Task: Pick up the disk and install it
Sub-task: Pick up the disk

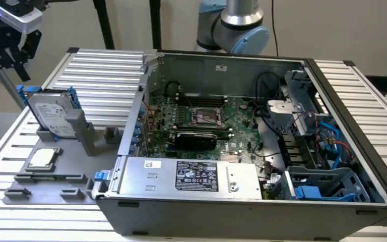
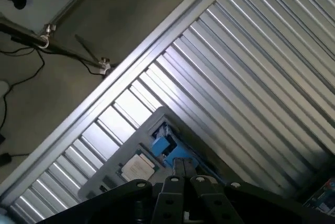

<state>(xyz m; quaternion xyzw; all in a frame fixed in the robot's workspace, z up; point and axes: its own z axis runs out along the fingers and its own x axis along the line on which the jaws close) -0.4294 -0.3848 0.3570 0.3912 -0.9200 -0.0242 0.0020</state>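
The disk [image 1: 51,112] is a silver-grey drive with a white label in a bright blue frame. It stands on edge in a grey holder at the exterior view's left, outside the computer case. My gripper [image 1: 20,65] hangs in the air above it and slightly toward the exterior view's left, not touching it. In the wrist view the gripper [image 2: 183,167] has its two black fingertips pressed together with nothing between them. Just past them the disk's blue frame [image 2: 165,143] shows far below, partly covered by the fingers.
The open computer case [image 1: 355,131] lies on the slatted aluminium table, with the motherboard [image 1: 200,121], a silver power-supply box [image 1: 193,176] and a drive cage with blue clips [image 1: 324,186] inside. A square processor chip [image 1: 42,157] sits on the grey fixture plate [image 1: 46,184].
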